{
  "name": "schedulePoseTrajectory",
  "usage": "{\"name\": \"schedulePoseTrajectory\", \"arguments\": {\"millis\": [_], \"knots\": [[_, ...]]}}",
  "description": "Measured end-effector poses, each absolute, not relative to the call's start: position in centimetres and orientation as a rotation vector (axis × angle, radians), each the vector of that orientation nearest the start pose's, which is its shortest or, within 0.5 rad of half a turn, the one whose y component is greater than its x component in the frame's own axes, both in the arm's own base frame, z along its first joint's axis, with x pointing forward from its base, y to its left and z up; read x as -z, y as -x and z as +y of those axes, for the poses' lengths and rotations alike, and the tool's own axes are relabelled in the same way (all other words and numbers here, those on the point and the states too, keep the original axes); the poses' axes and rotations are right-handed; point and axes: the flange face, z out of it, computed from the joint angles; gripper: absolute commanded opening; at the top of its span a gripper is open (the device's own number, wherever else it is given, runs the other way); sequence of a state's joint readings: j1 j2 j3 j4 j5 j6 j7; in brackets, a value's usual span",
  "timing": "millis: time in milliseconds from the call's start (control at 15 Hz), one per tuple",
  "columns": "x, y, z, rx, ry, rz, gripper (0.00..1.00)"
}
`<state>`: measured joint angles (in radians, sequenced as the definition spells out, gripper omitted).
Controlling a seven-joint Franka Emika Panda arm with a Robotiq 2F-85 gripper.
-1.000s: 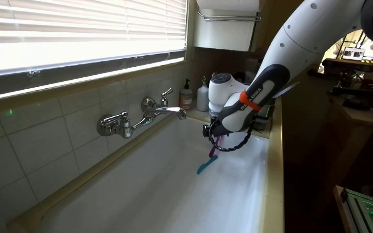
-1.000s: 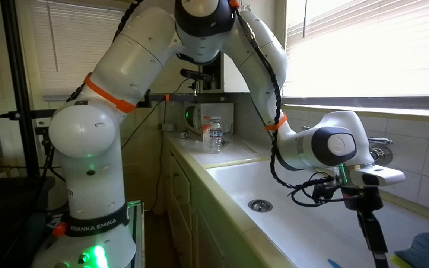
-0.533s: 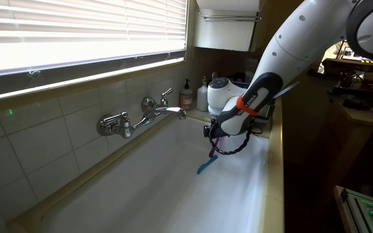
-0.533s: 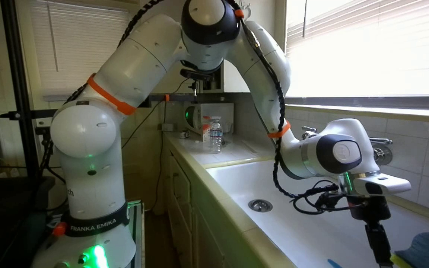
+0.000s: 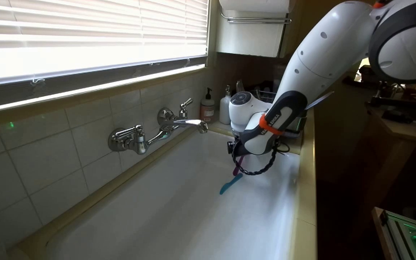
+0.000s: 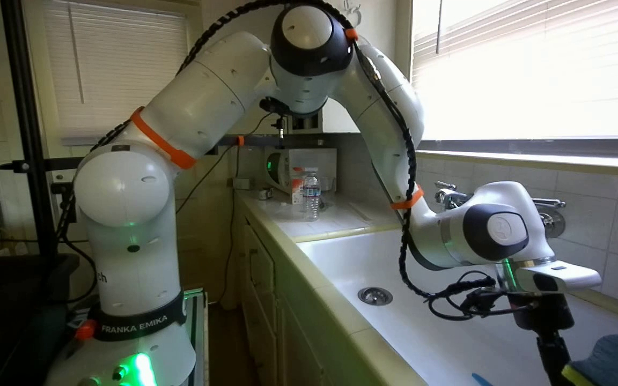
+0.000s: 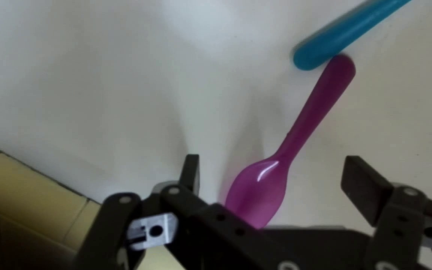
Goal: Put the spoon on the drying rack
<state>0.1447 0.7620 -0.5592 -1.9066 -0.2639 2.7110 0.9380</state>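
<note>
The purple spoon lies in the white sink basin, its bowl toward the bottom of the wrist view and its handle pointing up and right. My gripper stands open above it, one finger on each side of the bowl and clear of it. Part of the bowl is hidden behind the gripper's linkage. In an exterior view only the spoon's handle shows below the wrist; the fingers reach down into the sink in an exterior view, tips out of sight. Some wires of the drying rack show behind the arm, mostly covered by it.
A teal knife lies at the end of the spoon's handle, touching or nearly so. A grey-blue sponge or cloth sits close to the fingers in an exterior view. The faucet juts over the sink; soap bottles stand behind.
The arm has reached farther out and come lower, bringing the gripper down toward the sink floor. The spoon's handle and the knife lie where they were.
</note>
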Motion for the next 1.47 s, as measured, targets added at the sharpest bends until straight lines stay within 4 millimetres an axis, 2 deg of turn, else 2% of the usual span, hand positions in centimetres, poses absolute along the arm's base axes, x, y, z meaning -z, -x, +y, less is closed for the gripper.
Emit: {"name": "schedulePoseTrajectory", "arguments": {"millis": [67, 133, 333, 467, 533, 600, 667, 1067, 1133, 1200, 1467], "knots": [[-15.5, -59.4, -23.3, 0.428, 3.161, 1.645, 0.62], [-15.4, -59.5, -23.4, 0.43, 3.163, 1.647, 0.62], [-15.0, -59.8, -23.2, 0.435, 3.167, 1.648, 0.36], [-14.8, -59.9, -23.3, 0.437, 3.17, 1.65, 0.23], [-14.8, -59.9, -23.3, 0.439, 3.172, 1.651, 0.19], [-14.8, -60.1, -23.2, 0.445, 3.17, 1.65, 0.22], [-14.9, -60.2, -23.0, 0.45, 3.172, 1.646, 0.02], [-14.6, -60.4, -22.9, 0.452, 3.182, 1.637, 0.06], [-14.6, -60.4, -22.9, 0.452, 3.183, 1.636, 0.41], [-14.5, -60.4, -22.8, 0.453, 3.184, 1.635, 0.43], [-14.5, -60.4, -23.1, 0.456, 3.19, 1.641, 0.69]]}}
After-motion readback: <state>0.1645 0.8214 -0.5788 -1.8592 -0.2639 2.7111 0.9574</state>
